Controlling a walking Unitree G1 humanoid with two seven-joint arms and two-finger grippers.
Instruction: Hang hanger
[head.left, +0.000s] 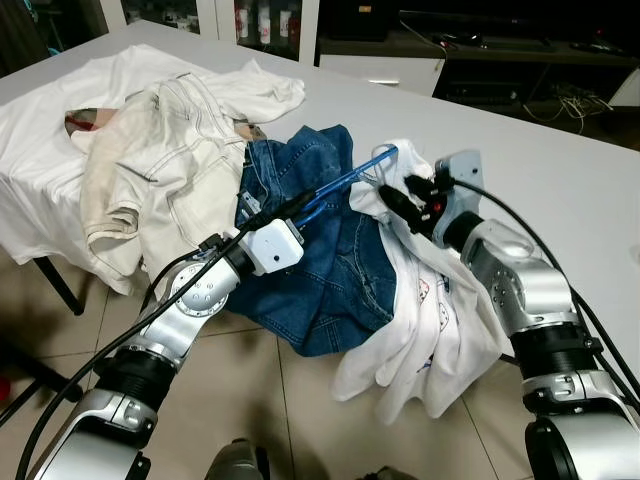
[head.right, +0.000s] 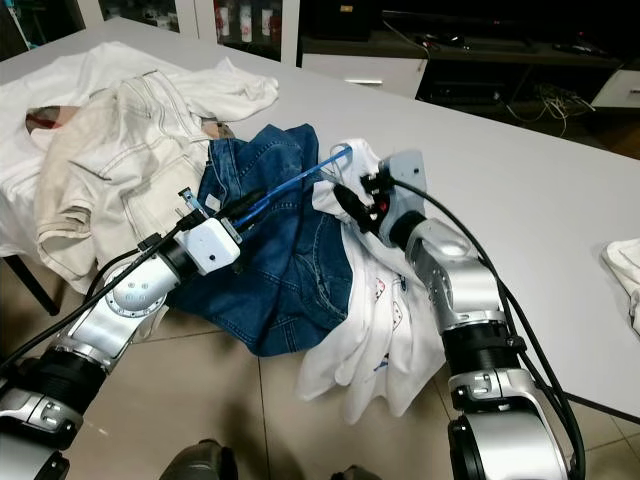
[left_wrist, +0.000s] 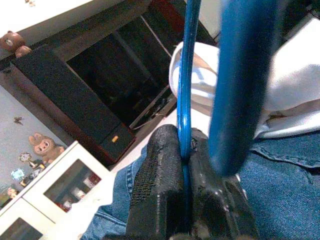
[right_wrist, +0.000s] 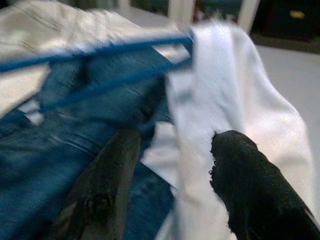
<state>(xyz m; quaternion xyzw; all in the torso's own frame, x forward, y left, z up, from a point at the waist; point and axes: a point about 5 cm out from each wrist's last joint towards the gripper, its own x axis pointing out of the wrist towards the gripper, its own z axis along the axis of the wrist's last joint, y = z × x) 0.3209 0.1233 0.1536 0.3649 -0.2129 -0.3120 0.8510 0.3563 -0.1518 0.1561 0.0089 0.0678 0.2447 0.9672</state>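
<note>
Two silver arms reach over the near edge of a white table (head.left: 560, 170) heaped with clothes. The left gripper (left_wrist: 186, 165) has its black fingers pressed together on a thin blue wire hanger (head.left: 350, 178), pinching one rod of it; the left wrist view shows the rod clamped between the two pads. That hanger lies slanting above a crumpled pair of blue jeans (head.left: 330, 280), its far end tucked into the fabric of a white T-shirt (head.left: 430, 310) that drapes over the table edge toward the tiled floor (head.left: 290, 410). The right gripper (right_wrist: 172, 187) is at the shirt beside the hanger's far end, its fingers spread apart, with white cloth lying between them and against one finger; whether they touch the hanger cannot be told. Cream trousers (head.left: 160, 160) lie beyond the jeans on another white garment (head.left: 40, 120).
</note>
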